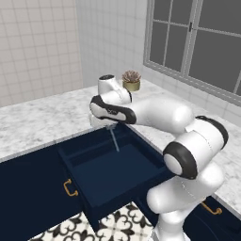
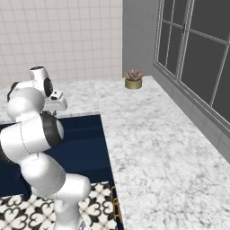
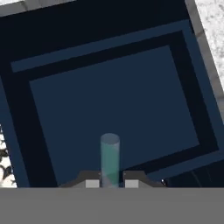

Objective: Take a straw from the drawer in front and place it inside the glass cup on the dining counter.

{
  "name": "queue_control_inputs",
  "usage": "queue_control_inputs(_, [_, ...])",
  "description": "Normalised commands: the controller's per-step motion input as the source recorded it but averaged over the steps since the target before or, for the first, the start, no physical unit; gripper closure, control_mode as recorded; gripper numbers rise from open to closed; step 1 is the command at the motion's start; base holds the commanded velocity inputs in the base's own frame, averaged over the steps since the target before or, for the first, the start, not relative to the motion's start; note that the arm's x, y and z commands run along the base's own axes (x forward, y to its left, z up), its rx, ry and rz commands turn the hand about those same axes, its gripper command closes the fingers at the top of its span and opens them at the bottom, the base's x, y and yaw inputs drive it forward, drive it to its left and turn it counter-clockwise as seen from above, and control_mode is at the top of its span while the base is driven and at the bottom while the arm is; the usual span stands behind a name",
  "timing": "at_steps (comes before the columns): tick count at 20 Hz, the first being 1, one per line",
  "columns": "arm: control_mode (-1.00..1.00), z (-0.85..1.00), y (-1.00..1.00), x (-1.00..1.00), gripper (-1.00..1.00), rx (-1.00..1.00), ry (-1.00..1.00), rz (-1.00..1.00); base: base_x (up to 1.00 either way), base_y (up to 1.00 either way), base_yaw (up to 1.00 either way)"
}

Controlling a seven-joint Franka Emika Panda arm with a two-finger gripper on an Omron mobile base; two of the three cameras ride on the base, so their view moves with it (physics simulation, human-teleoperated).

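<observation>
My gripper (image 1: pixel 110 126) hangs above the open drawer (image 1: pixel 108 174) and is shut on the straw (image 1: pixel 114 140), a thin pale stick pointing down into the drawer. Seen from the hand, the straw (image 3: pixel 110 159) rises between the two dark tips of the gripper (image 3: pixel 110 183), over the bare navy floor of the drawer (image 3: pixel 109 100). The straw's lower end is clear of the drawer floor. From the right base camera, the drawer (image 2: pixel 85 143) lies partly behind the arm. The glass cup and the dining counter are out of view.
A white marble counter (image 1: pixel 42 117) wraps the corner around the drawer, with a small potted succulent (image 1: pixel 131 81) near the window. Brass handles (image 1: pixel 69 188) sit on the navy fronts. Patterned floor tiles (image 1: pixel 117 226) lie below. The marble counter (image 2: pixel 157 143) stretches wide to the right.
</observation>
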Motion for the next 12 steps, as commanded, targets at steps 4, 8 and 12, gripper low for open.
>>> queue_control_inputs(4, [-1.0, 0.99, -0.02, -0.44, 1.0, -0.12, -0.16, 0.0, 0.0, 0.0, 0.0])
queue_control_inputs(8, [1.0, 0.57, -0.07, -0.33, 1.0, -0.01, -0.11, 0.01, -0.15, 0.0, 0.01])
queue_control_inputs(12, [1.0, 0.0, 0.0, 0.0, 1.0, 0.0, 0.0, 0.0, -0.74, 0.56, 0.08])
